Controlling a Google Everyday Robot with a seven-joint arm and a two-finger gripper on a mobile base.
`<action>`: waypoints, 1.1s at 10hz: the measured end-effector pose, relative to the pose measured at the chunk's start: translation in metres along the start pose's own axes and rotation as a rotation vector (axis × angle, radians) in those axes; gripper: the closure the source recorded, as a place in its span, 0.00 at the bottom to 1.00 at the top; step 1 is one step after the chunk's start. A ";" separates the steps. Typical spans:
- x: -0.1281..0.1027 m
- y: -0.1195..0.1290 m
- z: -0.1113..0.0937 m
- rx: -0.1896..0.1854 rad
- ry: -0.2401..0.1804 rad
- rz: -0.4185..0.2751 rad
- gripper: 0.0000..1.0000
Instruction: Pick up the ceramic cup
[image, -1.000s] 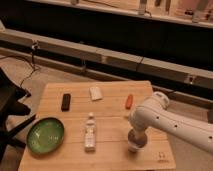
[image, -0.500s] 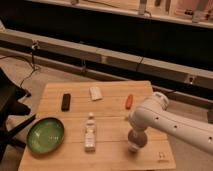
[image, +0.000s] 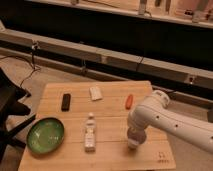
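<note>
My white arm (image: 165, 117) reaches in from the right, and its gripper (image: 133, 139) points straight down at the wooden table (image: 110, 115), right of centre near the front edge. A small pale round shape (image: 132, 146) shows at the gripper's tip. It may be the ceramic cup, and the gripper covers most of it. The green bowl (image: 45, 135) sits at the front left. The slim clear bottle (image: 89, 132) lies on its side in the middle, a hand's width left of the gripper.
A black bar (image: 65, 101), a white packet (image: 95, 93) and an orange-red object (image: 129, 101) lie across the table's back half. A dark chair (image: 10, 110) stands left of the table. A ledge and dark wall (image: 100, 55) run behind.
The gripper has stayed over the same spot. Nothing else on the table has moved.
</note>
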 end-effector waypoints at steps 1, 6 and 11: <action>0.000 -0.001 -0.002 0.000 -0.001 0.001 0.89; -0.001 -0.007 -0.015 0.001 -0.003 -0.001 0.89; -0.001 -0.011 -0.024 -0.001 -0.005 0.002 0.89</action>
